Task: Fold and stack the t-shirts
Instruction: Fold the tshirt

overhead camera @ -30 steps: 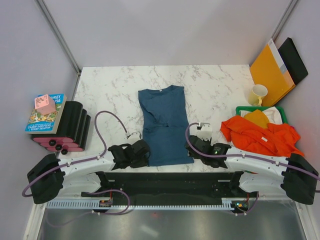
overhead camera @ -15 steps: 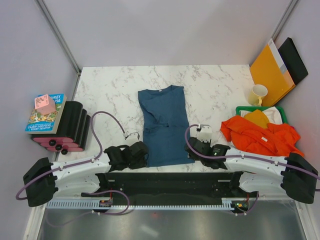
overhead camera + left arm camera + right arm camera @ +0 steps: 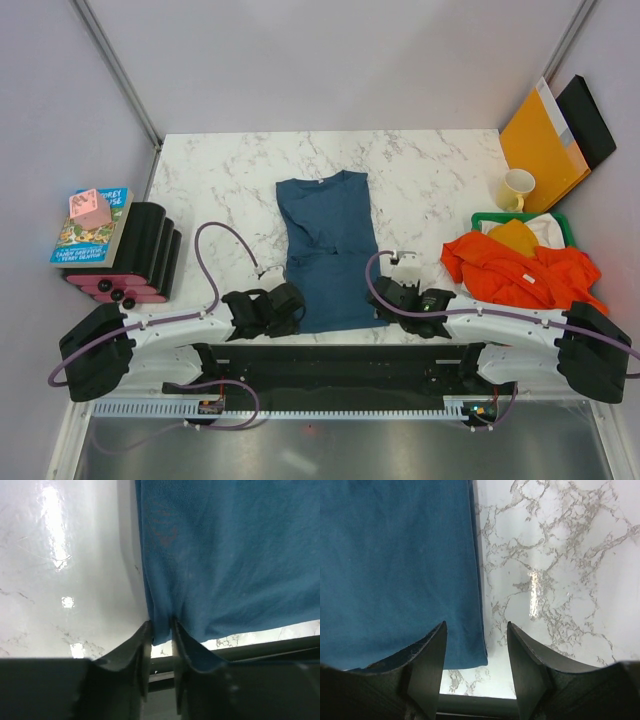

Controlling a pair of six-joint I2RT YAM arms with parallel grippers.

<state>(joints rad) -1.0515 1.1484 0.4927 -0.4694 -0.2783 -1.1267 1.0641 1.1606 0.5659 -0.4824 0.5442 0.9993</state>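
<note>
Hem-grasp step: left gripper point(image 3: 161, 626) closing on teal t-shirt point(image 3: 225, 555) near-left corner; right gripper point(image 3: 476, 627) wide astride near-right corner; must close next.

Left gripper point(image 3: 160, 626) closing on teal t-shirt point(image 3: 225, 555) corner, marble table point(image 3: 65, 555) alongside

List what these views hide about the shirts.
- Left claw: from above, its own body hides the fingertips closing around the teal t-shirt.
- Green tray: the orange t-shirt covers it; shirts beneath cannot be counted.
- Right wrist view: frame edges cut off most of the teal t-shirt; the open right claw shows only fingers.
</note>
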